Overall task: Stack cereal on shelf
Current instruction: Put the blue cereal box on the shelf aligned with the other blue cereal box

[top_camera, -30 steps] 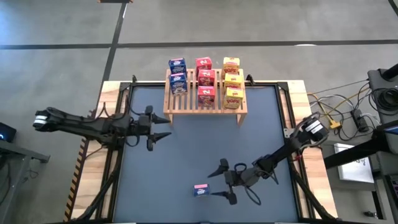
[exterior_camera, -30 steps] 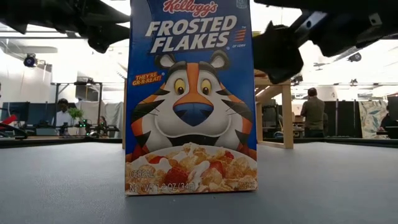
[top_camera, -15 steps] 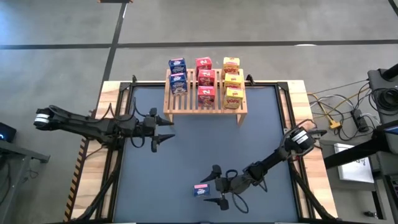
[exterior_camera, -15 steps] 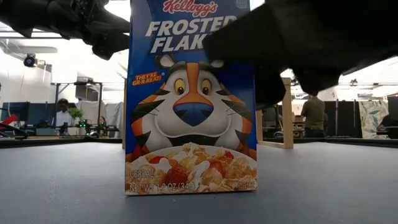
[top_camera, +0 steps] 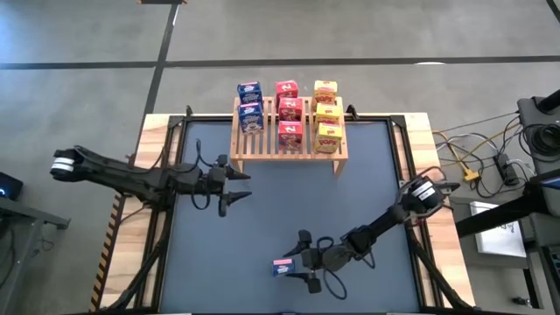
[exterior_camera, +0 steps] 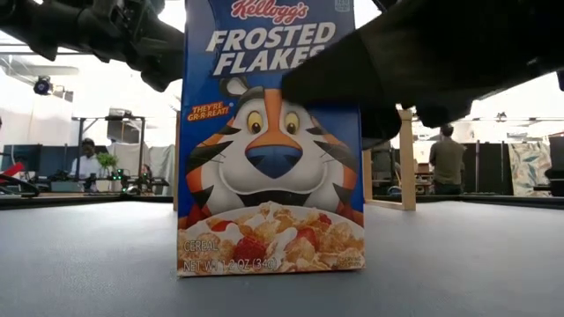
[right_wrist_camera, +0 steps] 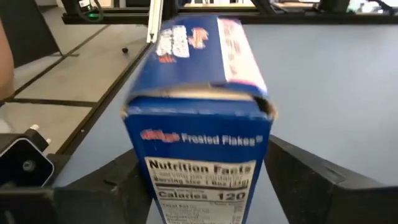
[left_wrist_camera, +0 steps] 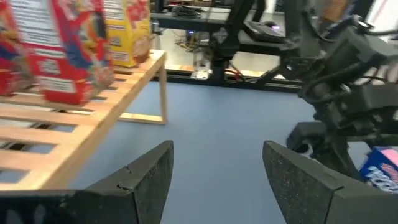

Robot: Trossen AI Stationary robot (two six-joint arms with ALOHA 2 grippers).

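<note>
The dark blue table (top_camera: 262, 219) carried the wooden shelf (top_camera: 289, 144) along its far edge. The left arm (top_camera: 131, 179) reached in high from its side, and the right arm (top_camera: 385, 223) stretched from its own side toward the near edge.

On the shelf stood eight small cereal boxes in three rows: two blue boxes (top_camera: 250, 105), three red boxes (top_camera: 289, 111) and three yellow boxes (top_camera: 327, 114). The left gripper (top_camera: 234, 186) hung over bare table just short of the shelf's front rail, its two fingers spread wide with only tabletop between them; in its wrist view the slats and a red box (left_wrist_camera: 74, 53) lay off to one side of the fingers (left_wrist_camera: 146, 180), and the other arm's gripper (left_wrist_camera: 348, 106) showed well ahead.

The ninth box, the blue Frosted Flakes box (top_camera: 282, 267), stood upright on the table near the front edge, well apart from the shelf. The right gripper (top_camera: 303, 259) had its open fingers on either side of this box: in its wrist view the box (right_wrist_camera: 199, 124) sat squarely between the two fingers (right_wrist_camera: 317, 186), filling most of the gap. Whether the pads touched the cardboard could not be told. The low view showed the box front (exterior_camera: 271, 141) standing flat on the table, partly crossed by a dark finger.
</note>
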